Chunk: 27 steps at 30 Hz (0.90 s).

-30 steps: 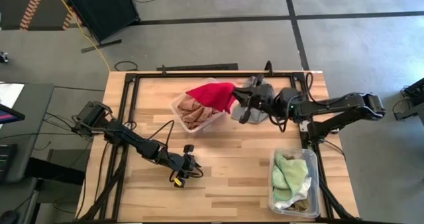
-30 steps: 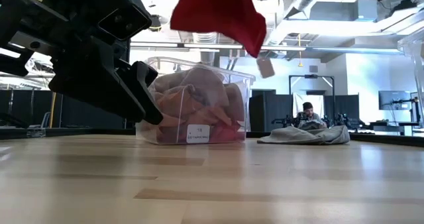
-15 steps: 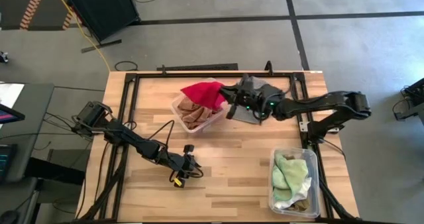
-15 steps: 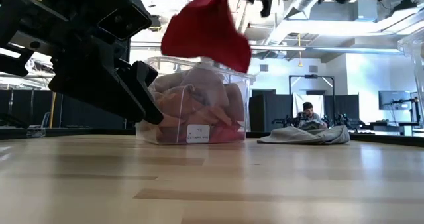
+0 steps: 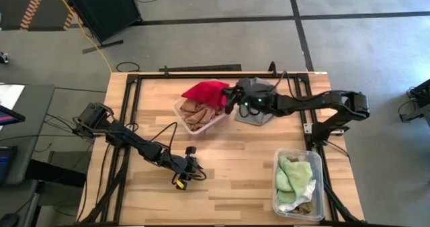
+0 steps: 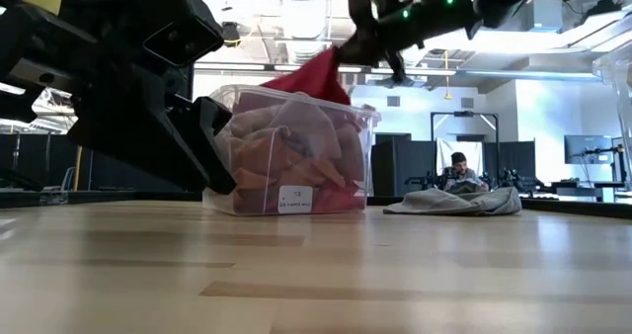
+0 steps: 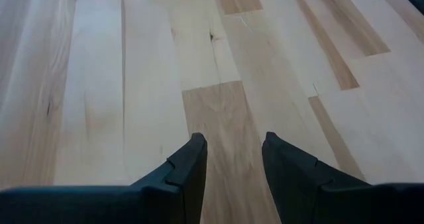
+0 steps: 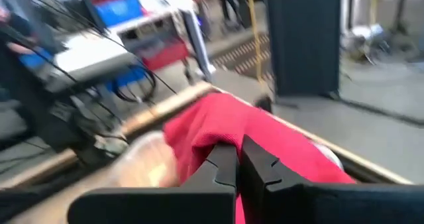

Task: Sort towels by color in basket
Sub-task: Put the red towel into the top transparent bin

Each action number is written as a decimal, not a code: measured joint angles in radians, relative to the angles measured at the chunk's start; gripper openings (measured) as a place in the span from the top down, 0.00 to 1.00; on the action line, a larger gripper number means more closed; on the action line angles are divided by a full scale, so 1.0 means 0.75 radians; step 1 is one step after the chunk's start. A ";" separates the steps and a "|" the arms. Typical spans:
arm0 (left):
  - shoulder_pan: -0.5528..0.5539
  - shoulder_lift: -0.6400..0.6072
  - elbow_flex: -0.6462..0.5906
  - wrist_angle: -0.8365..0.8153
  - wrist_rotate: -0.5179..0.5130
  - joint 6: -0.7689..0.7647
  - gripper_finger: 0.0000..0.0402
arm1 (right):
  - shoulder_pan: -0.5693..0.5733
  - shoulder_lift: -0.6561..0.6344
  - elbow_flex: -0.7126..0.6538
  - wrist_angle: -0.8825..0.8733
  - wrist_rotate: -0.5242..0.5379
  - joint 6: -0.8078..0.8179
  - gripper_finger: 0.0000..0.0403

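Observation:
A red towel (image 5: 207,93) lies on top of the heap of rust-orange and tan-brown towels (image 5: 195,111) in a clear bin (image 5: 213,123) at the table's far middle; it also shows in the low view (image 6: 314,77). My right gripper (image 5: 228,99) is at the bin's right rim, shut on the red towel (image 8: 218,128). A grey towel (image 5: 259,115) lies flat on the table under my right arm. A pale green towel (image 5: 295,173) lies in a second clear bin (image 5: 277,187) at the near right. My left gripper (image 5: 195,172) is open and empty, low over the table near the front. My right gripper pinches the red towel's right-hand part (image 8: 228,141) between its two fingers; how many layers, I cannot tell. The fingers come from the table's right, slanting down. The towel's rest lies slack on the heap in the bin, at its far side.
Bare wood lies between the two bins and in front of my left gripper (image 7: 232,158). A black frame (image 5: 131,113) runs along the table's left, far and right sides. A person sits far behind the table in the low view (image 6: 457,168).
My right gripper has gone toward the table's left edge and down, carrying the red towel. The towel hung clear above the bin's right side; now it has sunk onto the heap in the bin and bunched up there.

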 joint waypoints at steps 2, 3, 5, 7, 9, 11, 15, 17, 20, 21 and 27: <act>0.000 0.000 0.000 0.007 0.000 0.000 0.65 | -0.016 0.000 0.000 -0.064 0.003 0.031 0.94; 0.000 0.000 0.000 0.009 0.000 0.001 0.65 | -0.024 -0.001 0.000 -0.091 0.004 0.046 0.94; 0.000 0.000 0.000 0.018 0.000 0.001 0.65 | -0.035 -0.001 0.001 -0.154 0.002 0.071 0.94; 0.000 0.000 0.000 0.018 0.000 0.001 0.65 | -0.045 -0.001 0.001 -0.209 -0.014 0.092 0.94; 0.000 0.000 0.000 0.018 -0.008 0.009 0.65 | -0.056 -0.001 0.001 -0.258 -0.048 0.115 0.94; 0.000 -0.001 0.000 0.023 -0.049 0.024 0.65 | -0.059 0.020 0.001 -0.289 -0.092 0.121 0.94; 0.000 -0.055 0.005 0.026 -0.171 0.089 0.65 | -0.056 0.084 0.012 -0.321 -0.221 0.121 0.94; 0.000 -0.109 0.014 0.027 -0.231 0.143 0.65 | -0.049 0.120 0.032 -0.357 -0.275 0.121 0.94; 0.001 -0.229 0.016 0.025 -0.330 0.246 0.65 | -0.033 0.167 0.076 -0.412 -0.315 0.097 0.94; 0.004 -0.278 0.016 0.023 -0.371 0.287 0.65 | -0.027 0.174 0.088 -0.430 -0.317 0.083 0.94; 0.063 -0.556 0.016 0.029 -0.624 0.579 0.65 | 0.016 0.192 0.143 -0.532 -0.321 0.045 0.94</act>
